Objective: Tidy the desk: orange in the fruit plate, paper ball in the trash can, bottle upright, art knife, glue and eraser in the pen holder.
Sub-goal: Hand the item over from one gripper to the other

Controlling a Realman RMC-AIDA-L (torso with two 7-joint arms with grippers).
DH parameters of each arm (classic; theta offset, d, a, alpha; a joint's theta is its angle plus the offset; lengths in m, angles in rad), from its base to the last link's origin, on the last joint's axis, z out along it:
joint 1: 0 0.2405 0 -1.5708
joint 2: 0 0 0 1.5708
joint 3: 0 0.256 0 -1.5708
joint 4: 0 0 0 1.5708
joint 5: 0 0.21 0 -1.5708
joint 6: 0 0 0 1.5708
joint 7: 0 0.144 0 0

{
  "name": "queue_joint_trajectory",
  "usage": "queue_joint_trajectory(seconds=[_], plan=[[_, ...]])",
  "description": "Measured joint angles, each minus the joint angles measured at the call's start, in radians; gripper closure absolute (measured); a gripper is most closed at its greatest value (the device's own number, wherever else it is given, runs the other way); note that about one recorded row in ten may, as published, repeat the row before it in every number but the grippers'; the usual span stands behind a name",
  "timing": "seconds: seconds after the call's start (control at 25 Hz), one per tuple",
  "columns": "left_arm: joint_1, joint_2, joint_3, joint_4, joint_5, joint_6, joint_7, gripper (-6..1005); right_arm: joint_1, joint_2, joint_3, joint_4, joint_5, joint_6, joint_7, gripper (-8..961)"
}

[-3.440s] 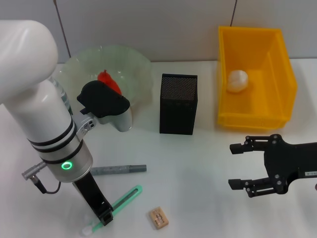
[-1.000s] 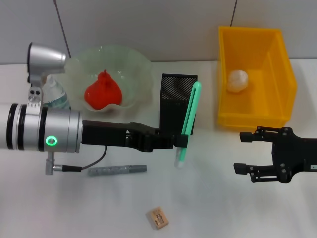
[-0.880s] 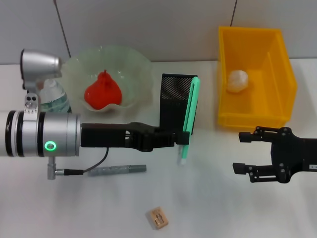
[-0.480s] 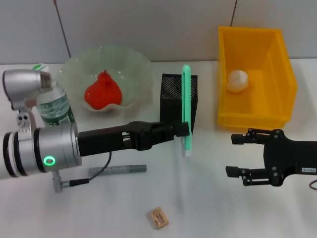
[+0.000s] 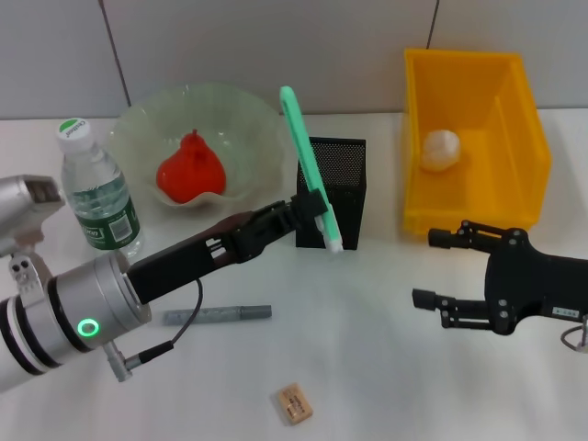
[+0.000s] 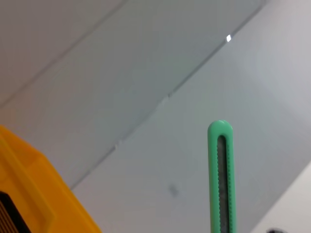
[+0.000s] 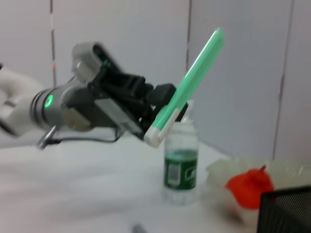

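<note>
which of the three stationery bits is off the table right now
The green art knife: the left gripper holds it tilted in the air before the pen holder. The grey glue stick and eraser lie on the table.

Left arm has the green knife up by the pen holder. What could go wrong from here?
The left gripper holds the art knife near its lower end, tilted, so it could swing or slip. Its tip sits in front of the pen holder, not over the opening, so lowering now might miss or knock the holder over. The right gripper waits open nearby.

No text on the bottle label is legible.
</note>
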Motion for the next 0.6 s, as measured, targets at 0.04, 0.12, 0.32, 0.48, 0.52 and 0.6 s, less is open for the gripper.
queue_joint_trajectory(seconds=[0.04, 0.12, 0.32, 0.48, 0.52, 0.6], plan=[[-0.001, 0.000, -0.002, -0.018, -0.014, 0.003, 0.013, 800, 0.000, 0.001, 0.011, -0.017, 0.012, -0.002, -0.024, 153], [-0.003, 0.000, -0.004, -0.050, -0.042, 0.010, 0.041, 799, 0.001, 0.002, 0.025, -0.059, 0.051, -0.004, -0.082, 153], [-0.010, 0.000, -0.011, -0.114, -0.092, 0.024, 0.106, 798, 0.000, 0.004, 0.026, -0.147, 0.131, -0.002, -0.203, 153], [-0.016, -0.001, -0.054, -0.161, -0.108, 0.041, 0.155, 797, 0.004, 0.009, 0.026, -0.230, 0.213, -0.005, -0.287, 153], [-0.017, -0.001, -0.074, -0.173, -0.108, 0.046, 0.165, 797, 0.006, 0.009, 0.025, -0.258, 0.242, -0.007, -0.313, 153], [-0.018, -0.001, -0.110, -0.193, -0.108, 0.055, 0.180, 796, 0.017, 0.010, 0.023, -0.302, 0.281, -0.007, -0.345, 153]])
